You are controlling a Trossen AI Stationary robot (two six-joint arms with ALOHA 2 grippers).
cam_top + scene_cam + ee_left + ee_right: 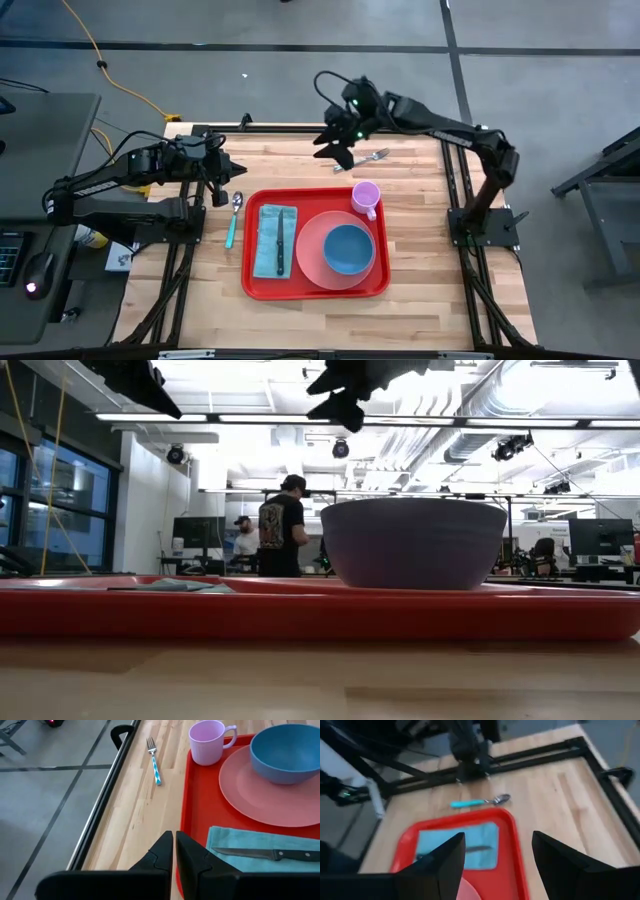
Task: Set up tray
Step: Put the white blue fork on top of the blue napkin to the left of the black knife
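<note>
The big bright red plastic tray with rounded corners and a raised rim sits in the middle of the pale wooden table, square to its edges, so both arms can reach it. A folded teal cloth napkin lies on its left half with a dark-handled knife laid lengthways on top, the way a place setting is dressed. Beside it on the tray is a round salmon-pink plate carrying a blue bowl. A lilac plastic mug stands at the tray's far right corner, above the plate.

Two pieces are not on the tray, which I take to be the remaining work. A spoon with a teal handle lies on the wood just beside the tray's left rim. A fork with a blue-and-white striped handle lies near the table's far edge, beyond the mug.

The right gripper hangs above the table near that fork, its fingers about half open and holding nothing, which looks like readiness to take the fork. The left gripper hovers over the table's far left corner, near the spoon's bowl, its fingers drawn almost together on nothing.
</note>
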